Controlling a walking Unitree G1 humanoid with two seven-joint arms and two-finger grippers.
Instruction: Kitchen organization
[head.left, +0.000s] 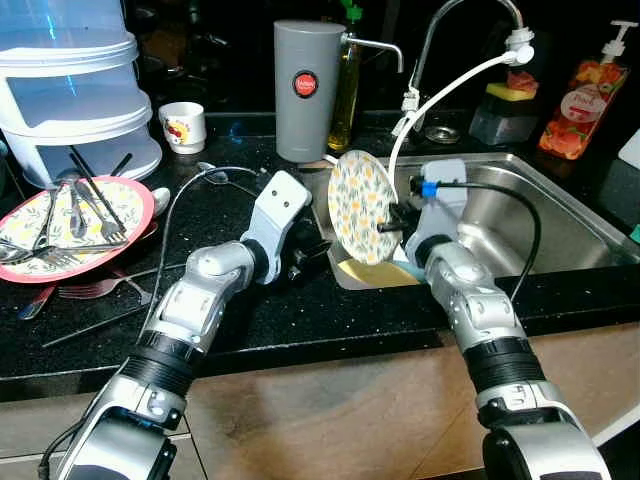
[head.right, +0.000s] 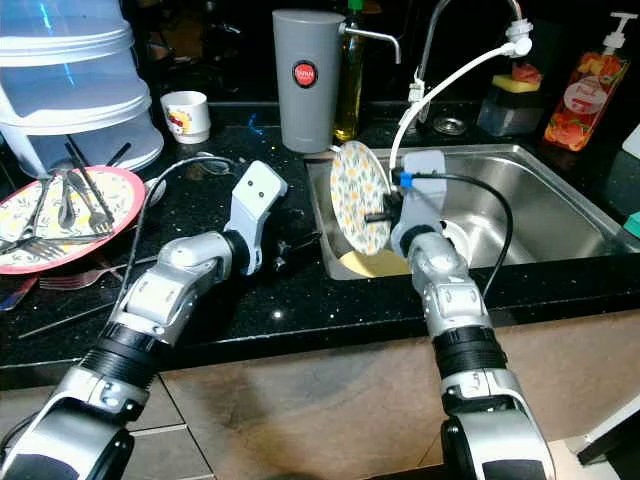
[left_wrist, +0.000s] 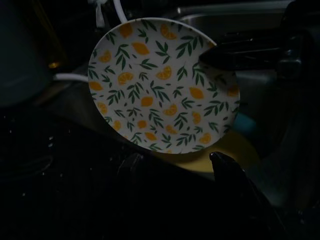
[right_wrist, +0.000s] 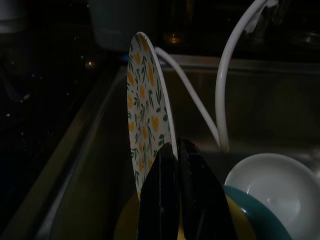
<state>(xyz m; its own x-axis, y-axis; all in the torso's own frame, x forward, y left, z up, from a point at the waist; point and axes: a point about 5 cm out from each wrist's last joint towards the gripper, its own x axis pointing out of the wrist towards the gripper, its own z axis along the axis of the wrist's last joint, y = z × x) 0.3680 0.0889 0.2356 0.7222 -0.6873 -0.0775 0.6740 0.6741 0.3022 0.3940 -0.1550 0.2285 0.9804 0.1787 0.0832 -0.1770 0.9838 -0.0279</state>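
A white plate with orange-lemon and green-leaf print (head.left: 364, 206) stands on edge over the left end of the steel sink (head.left: 560, 215). My right gripper (head.left: 392, 222) is shut on its rim, the two black fingers (right_wrist: 172, 200) pinching the plate edge (right_wrist: 150, 105). My left gripper (head.left: 312, 255) rests on the black counter just left of the sink, open, pointing at the plate's printed face (left_wrist: 162, 85). Under the plate lies a yellow plate (head.left: 375, 272); a teal dish and a white bowl (right_wrist: 272, 187) sit beside it in the sink.
A pink-rimmed plate with forks and spoons (head.left: 70, 225) and loose cutlery lie at the counter's left. A stacked plastic container (head.left: 75, 90), a mug (head.left: 183, 126), a grey dispenser (head.left: 308, 88), an oil bottle, the faucet with white hose (head.left: 450, 85) and a soap bottle (head.left: 585, 100) stand behind.
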